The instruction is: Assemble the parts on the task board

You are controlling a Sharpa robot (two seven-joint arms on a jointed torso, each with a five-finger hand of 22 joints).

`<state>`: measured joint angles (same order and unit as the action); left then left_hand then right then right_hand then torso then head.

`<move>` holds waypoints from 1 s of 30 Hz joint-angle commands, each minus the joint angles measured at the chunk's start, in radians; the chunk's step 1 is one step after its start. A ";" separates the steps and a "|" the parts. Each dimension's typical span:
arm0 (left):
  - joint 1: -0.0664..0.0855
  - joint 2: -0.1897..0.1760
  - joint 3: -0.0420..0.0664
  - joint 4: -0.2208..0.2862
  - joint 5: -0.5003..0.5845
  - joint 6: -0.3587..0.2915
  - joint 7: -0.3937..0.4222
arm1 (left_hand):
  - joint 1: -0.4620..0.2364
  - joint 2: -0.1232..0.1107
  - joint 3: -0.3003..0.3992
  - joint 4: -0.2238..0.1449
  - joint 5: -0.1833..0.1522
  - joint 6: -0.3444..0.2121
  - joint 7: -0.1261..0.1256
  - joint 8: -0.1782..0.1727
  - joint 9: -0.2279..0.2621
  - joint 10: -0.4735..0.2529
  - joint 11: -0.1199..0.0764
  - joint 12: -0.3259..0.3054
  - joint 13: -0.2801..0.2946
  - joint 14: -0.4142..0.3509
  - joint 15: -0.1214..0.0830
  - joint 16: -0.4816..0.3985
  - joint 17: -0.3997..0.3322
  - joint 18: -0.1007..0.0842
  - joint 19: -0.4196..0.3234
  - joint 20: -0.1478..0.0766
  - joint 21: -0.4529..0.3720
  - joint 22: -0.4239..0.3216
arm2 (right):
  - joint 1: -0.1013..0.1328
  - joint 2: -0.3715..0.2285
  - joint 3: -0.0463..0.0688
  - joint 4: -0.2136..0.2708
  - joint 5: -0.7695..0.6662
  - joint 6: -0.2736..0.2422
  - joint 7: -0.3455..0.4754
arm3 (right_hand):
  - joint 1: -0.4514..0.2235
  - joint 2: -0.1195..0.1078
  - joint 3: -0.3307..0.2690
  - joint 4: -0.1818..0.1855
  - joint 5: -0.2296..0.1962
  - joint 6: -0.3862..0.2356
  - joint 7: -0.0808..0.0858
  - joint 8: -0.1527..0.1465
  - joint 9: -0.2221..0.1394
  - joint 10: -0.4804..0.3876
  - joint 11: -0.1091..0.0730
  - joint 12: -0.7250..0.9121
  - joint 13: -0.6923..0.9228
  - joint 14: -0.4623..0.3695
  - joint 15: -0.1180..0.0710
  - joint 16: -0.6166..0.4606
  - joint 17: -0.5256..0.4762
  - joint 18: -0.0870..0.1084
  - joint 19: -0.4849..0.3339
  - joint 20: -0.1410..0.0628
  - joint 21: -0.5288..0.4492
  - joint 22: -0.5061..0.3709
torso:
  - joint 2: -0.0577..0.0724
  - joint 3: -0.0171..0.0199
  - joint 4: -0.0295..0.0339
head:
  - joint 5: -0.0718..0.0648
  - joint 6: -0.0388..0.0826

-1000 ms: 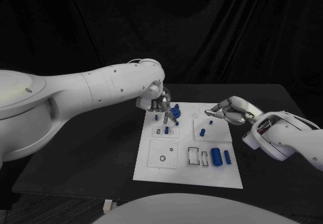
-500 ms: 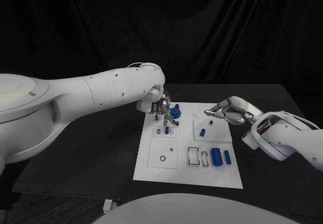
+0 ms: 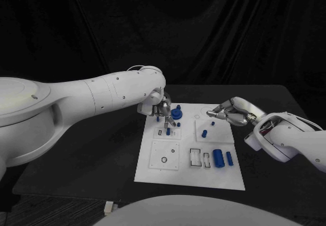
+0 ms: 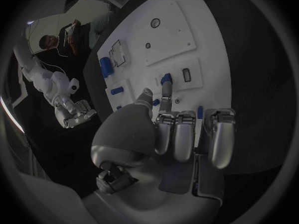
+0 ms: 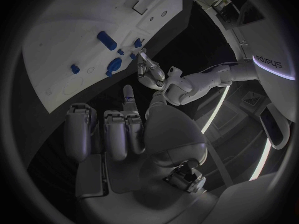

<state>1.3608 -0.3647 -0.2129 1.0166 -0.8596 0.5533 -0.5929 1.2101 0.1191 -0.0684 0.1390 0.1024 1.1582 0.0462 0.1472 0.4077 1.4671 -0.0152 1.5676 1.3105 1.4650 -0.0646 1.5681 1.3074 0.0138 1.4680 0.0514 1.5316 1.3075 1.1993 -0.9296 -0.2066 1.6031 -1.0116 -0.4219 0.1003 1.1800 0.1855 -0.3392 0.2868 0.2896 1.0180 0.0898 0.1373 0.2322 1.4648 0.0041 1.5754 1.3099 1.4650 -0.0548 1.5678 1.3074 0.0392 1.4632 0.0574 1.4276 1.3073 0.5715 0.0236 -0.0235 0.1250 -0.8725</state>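
Black cloth hangs behind the black table [image 3: 101,155], where your white task board [image 3: 190,179] lies in the middle. Your left robot hand [image 3: 161,109] hangs over the board's far left corner, fingers [image 4: 165,92] pointing down at a small blue part [image 4: 166,78]; whether they grip it, you cannot tell. Your right robot hand [image 3: 228,112] hovers at the far right edge, fingers curled in, holding nothing. Two blue cylinders [image 3: 218,157] lie on the board's near right.
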 commanded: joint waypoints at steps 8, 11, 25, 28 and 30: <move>-0.004 0.005 0.001 -0.003 -0.017 -0.017 0.003 | -0.005 -0.004 0.003 -0.011 0.002 -0.005 0.002 0.000 0.012 0.104 -0.008 0.003 0.260 0.106 -0.008 0.003 0.263 -0.002 0.080 -0.010 -0.009 0.248 | -0.002 0.001 0.001 -0.001 -0.001 -0.010 0.005 | 0.007 0.003 -0.005 0.001 0.006 0.002 -0.005 -0.002 -0.001 0.106 -0.005 -0.005 0.261 0.106 -0.005 0.003 0.263 -0.002 0.027 -0.004 -0.001 0.215 | 0.000 0.0001 0.0003 | 0.000 0.000; -0.006 0.007 0.001 -0.007 -0.017 -0.017 0.003 | -0.005 -0.003 0.006 -0.014 0.004 -0.012 0.003 -0.003 0.015 0.104 -0.008 0.003 0.260 0.106 -0.008 0.003 0.263 -0.002 0.079 -0.011 -0.010 0.247 | -0.002 0.000 0.001 -0.001 -0.001 -0.010 0.005 | 0.007 0.003 -0.005 0.001 0.006 0.002 -0.005 -0.002 -0.001 0.106 -0.005 -0.005 0.261 0.106 -0.005 0.003 0.263 -0.002 0.027 -0.004 -0.001 0.215 | 0.000 0.0001 -0.0001 | 0.000 0.000; -0.020 0.022 0.001 -0.027 -0.018 -0.006 0.002 | -0.008 -0.003 0.008 -0.016 0.003 -0.020 0.006 -0.007 0.019 0.104 -0.006 0.003 0.260 0.106 -0.007 0.003 0.263 -0.001 0.078 -0.011 -0.014 0.246 | -0.002 0.000 0.001 -0.001 -0.001 -0.009 0.004 | 0.010 0.003 -0.005 0.001 0.008 0.003 -0.005 -0.002 -0.001 0.106 -0.005 -0.005 0.261 0.106 -0.005 0.003 0.263 -0.002 0.027 -0.004 -0.001 0.215 | 0.000 0.0002 -0.0003 | 0.001 0.000; -0.022 0.022 0.001 -0.028 -0.018 -0.005 0.002 | -0.008 -0.003 0.009 -0.016 0.003 -0.020 0.006 -0.007 0.020 0.104 -0.006 0.003 0.260 0.106 -0.007 0.003 0.263 -0.001 0.077 -0.011 -0.015 0.246 | -0.002 0.000 0.001 -0.002 -0.001 -0.008 0.005 | 0.010 0.003 -0.005 0.001 0.008 0.003 -0.005 -0.002 -0.001 0.106 -0.005 -0.005 0.261 0.106 -0.005 0.003 0.263 -0.002 0.027 -0.004 -0.001 0.215 | 0.000 0.0001 0.0000 | 0.000 0.000; -0.023 0.023 0.001 -0.028 -0.018 -0.005 0.002 | -0.008 -0.003 0.009 -0.016 0.003 -0.020 0.006 -0.007 0.020 0.104 -0.006 0.003 0.260 0.106 -0.007 0.003 0.263 0.000 0.077 -0.011 -0.016 0.245 | -0.002 0.000 0.001 -0.002 -0.001 -0.008 0.005 | 0.010 0.003 -0.005 0.001 0.008 0.003 -0.005 -0.002 -0.001 0.106 -0.005 -0.005 0.261 0.106 -0.005 0.003 0.263 -0.002 0.027 -0.004 -0.001 0.215 | 0.000 0.0000 -0.0001 | 0.001 0.000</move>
<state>1.3396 -0.3450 -0.2128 0.9883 -0.8785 0.5436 -0.5942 1.2101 0.1191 -0.0573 0.1280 0.1024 1.1450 0.0519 0.1432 0.4266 1.4672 -0.0149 1.5684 1.3100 1.4650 -0.0644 1.5681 1.3073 0.0138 1.4658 0.0461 1.5199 1.3074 1.1993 -0.9288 -0.2066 1.6004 -1.0116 -0.4218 0.1009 1.1800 0.1854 -0.3392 0.2868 0.2937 1.0180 0.0897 0.1372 0.2322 1.4647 0.0040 1.5763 1.3102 1.4649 -0.0548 1.5677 1.3074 0.0392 1.4632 0.0574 1.4275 1.3079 0.5716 0.0237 -0.0235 0.1252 -0.8725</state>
